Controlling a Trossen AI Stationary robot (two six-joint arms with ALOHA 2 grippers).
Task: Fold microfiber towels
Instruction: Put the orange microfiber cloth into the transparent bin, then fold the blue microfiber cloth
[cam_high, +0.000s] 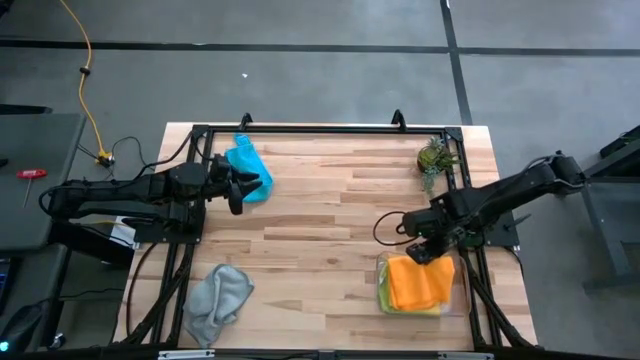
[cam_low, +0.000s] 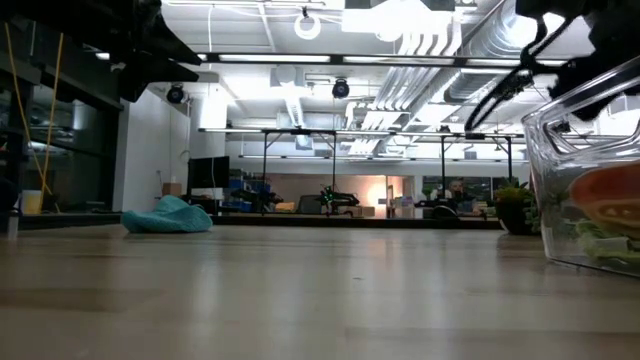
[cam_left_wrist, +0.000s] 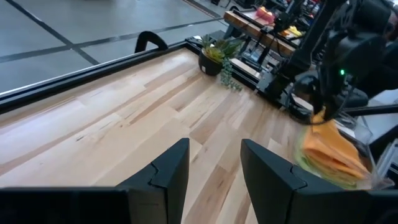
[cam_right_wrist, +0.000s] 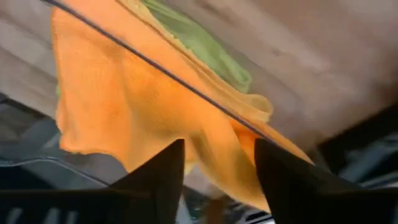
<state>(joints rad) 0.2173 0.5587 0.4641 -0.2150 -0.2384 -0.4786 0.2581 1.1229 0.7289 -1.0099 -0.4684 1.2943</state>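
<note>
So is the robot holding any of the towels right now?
No. The right gripper is open just above the soft orange towel in the clear plastic tray; the left gripper is open and empty.

soft, matt woven cloth: the orange towel (cam_right_wrist: 124, 112) under the right gripper (cam_right_wrist: 217, 168), in a clear glossy plastic tray (cam_high: 460, 300). the table (cam_high: 340, 200) is smooth, pale wood planks.

Grey concrete floor (cam_high: 320, 80) crossed by dark lines, yellow cable (cam_high: 88, 90) at ten o'clock. Beyond, white ceiling ducts (cam_low: 420, 40), bright strip lights (cam_low: 260, 58), dark window wall (cam_low: 60, 150) at nine o'clock.
</note>
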